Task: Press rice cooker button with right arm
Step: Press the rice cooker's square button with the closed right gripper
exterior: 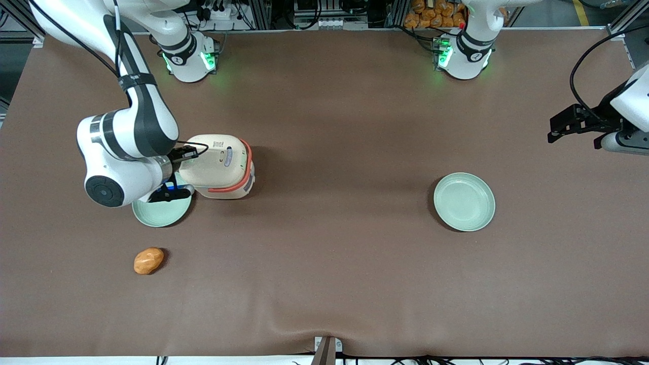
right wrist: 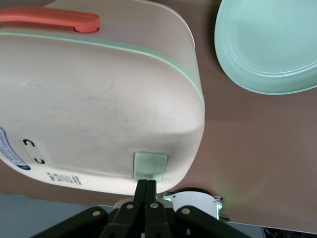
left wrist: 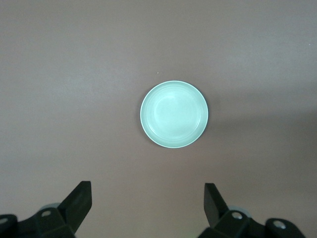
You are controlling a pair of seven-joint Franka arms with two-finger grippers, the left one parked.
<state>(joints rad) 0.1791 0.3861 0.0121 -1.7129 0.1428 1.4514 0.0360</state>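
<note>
The cream rice cooker [exterior: 223, 167] with its coral-orange handle band [exterior: 247, 172] stands on the brown table toward the working arm's end. In the right wrist view the cooker's lid [right wrist: 99, 109] fills the left and upper part of the frame, and the pale green rectangular button [right wrist: 150, 165] sits at the lid's edge. My right gripper [right wrist: 146, 183] is shut and empty. Its joined fingertips [right wrist: 142, 184] touch the button's near edge. In the front view the gripper [exterior: 188, 152] is at the cooker's side, and the button is hidden by it there.
A green plate [exterior: 161, 212] lies beside the cooker, partly under the arm's wrist, and shows in the right wrist view [right wrist: 270, 44]. A second green plate [exterior: 464, 201] lies toward the parked arm's end. An orange-brown lump [exterior: 148, 260] lies nearer the front camera.
</note>
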